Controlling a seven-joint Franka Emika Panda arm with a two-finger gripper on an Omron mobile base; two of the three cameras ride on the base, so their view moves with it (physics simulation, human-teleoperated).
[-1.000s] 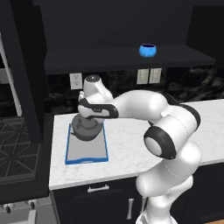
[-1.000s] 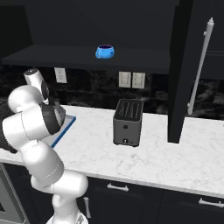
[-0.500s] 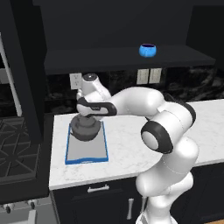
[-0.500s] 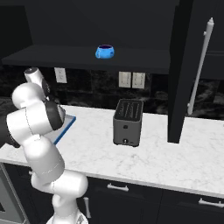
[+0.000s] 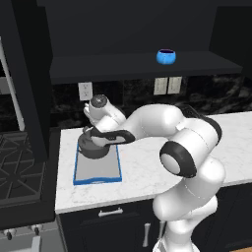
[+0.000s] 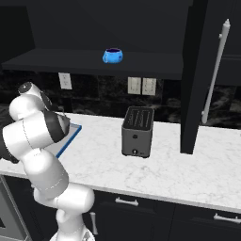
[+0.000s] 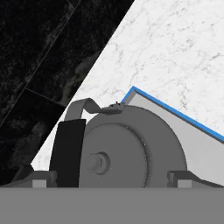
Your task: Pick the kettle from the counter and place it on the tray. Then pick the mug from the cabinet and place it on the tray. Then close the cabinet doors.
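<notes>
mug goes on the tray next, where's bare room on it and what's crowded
The kettle sits on the far end of the tray, with the gripper and arm over it. The tray's near half, toward the counter's front edge, lies bare. The mug is on the cabinet shelf.

You are in a rendered kitchen; marble counter (image 6: pixel 155 162), toaster (image 6: pixel 137 132), stove (image 5: pixel 17 165), black wall cabinet (image 5: pixel 138 66) confirm it.

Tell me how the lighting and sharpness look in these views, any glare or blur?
Left base view: flat, even rendered light, no glare; the kettle casts little shadow on the tray. Right base view: the cabinet interior is very dark, the mug stands out. Hand view: sharp, no blur.
</notes>
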